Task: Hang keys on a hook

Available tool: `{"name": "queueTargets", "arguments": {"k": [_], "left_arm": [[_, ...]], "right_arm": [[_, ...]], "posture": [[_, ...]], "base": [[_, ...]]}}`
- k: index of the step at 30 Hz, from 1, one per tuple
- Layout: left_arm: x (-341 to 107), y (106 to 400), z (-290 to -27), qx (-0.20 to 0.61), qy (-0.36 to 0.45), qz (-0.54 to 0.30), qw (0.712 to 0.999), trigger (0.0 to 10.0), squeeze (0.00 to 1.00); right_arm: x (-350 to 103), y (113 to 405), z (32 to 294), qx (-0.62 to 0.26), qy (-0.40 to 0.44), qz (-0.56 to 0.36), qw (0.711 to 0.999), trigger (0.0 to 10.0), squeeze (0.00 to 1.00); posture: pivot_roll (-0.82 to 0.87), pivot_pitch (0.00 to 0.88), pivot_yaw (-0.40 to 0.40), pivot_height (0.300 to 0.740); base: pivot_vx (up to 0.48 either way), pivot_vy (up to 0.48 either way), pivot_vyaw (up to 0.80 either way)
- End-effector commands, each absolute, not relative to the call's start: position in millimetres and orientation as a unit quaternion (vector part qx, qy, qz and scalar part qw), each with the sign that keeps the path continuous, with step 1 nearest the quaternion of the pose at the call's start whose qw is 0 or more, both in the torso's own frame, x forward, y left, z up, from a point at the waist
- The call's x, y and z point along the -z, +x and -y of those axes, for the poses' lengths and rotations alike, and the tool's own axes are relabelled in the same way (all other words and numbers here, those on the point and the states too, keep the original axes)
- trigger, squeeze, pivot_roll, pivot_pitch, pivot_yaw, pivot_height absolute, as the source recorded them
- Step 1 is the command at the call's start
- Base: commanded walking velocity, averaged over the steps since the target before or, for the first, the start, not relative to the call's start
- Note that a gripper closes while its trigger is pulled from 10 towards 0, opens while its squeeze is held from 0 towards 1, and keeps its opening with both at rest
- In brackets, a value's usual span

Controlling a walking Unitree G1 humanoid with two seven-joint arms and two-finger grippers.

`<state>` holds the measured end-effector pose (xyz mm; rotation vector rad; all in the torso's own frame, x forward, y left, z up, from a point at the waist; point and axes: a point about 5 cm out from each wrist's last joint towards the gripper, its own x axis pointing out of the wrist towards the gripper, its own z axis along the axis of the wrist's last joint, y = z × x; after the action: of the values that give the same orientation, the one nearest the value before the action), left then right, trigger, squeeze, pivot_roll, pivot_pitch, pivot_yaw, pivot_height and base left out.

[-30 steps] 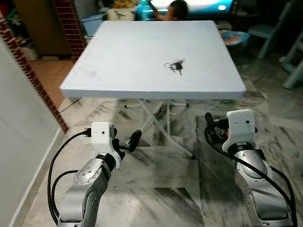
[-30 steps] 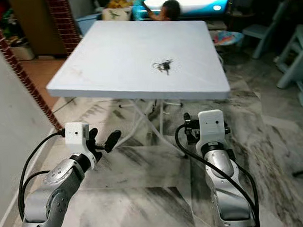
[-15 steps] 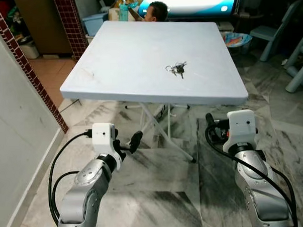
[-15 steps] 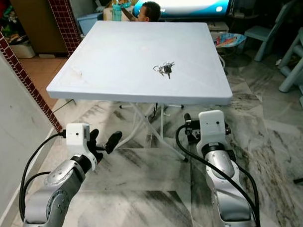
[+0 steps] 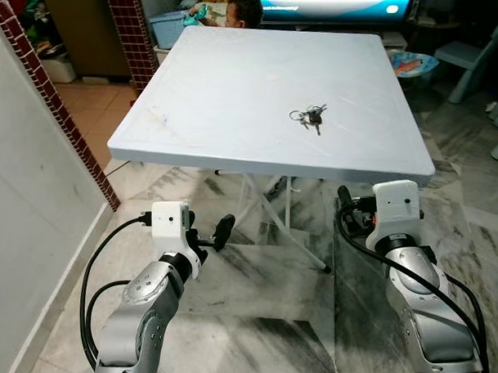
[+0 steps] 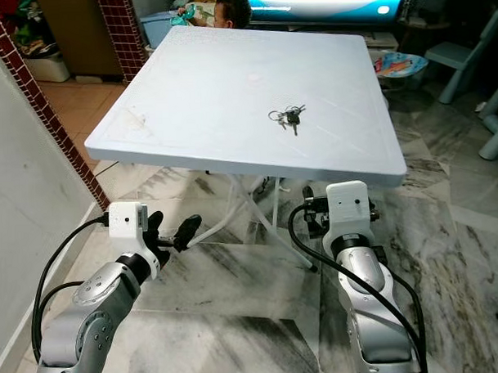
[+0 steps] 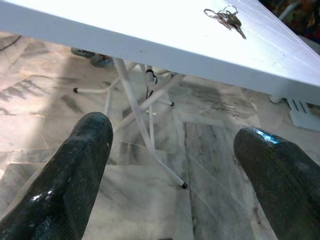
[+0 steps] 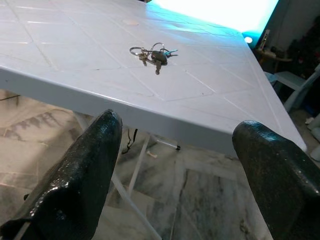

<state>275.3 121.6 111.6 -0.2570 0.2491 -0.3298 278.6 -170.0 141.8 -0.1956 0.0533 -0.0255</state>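
On table: keys; both pincers apart.

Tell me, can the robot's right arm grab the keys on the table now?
Probably not yet. The keys lie well in from the near edge of the white table, while the right tool is open in front of that edge. Nothing blocks the way; the arm must reach forward first.

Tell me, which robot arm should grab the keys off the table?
Probably the right. The keys lie toward the right side of the white table, closer to the right gripper, which is open in front of the table's near edge. The left gripper, also open, sits farther away.
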Motion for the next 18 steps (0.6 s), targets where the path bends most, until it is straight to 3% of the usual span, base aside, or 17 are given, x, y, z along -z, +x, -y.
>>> {"name": "queueTargets", "arguments": {"k": [1,18], "left_arm": [[-115.5,274.1,-118.9,0.174,-0.128,-0.117,0.969,10.0,0.00],[-115.4,272.7,-116.0,0.183,-0.131,-0.118,0.967,10.0,0.00]], "right_arm": [[-142.0,279.3,170.6,0.015,-0.100,-0.027,0.994,10.0,0.00],[-141.5,280.3,170.6,0.019,-0.096,-0.029,0.995,10.0,0.00]], "posture": [[-0.06,0.073,0.020,0.740],[-0.06,0.073,0.018,0.740]], "base": [[0.315,0.000,0.00],[0.326,0.000,0.00]]}}
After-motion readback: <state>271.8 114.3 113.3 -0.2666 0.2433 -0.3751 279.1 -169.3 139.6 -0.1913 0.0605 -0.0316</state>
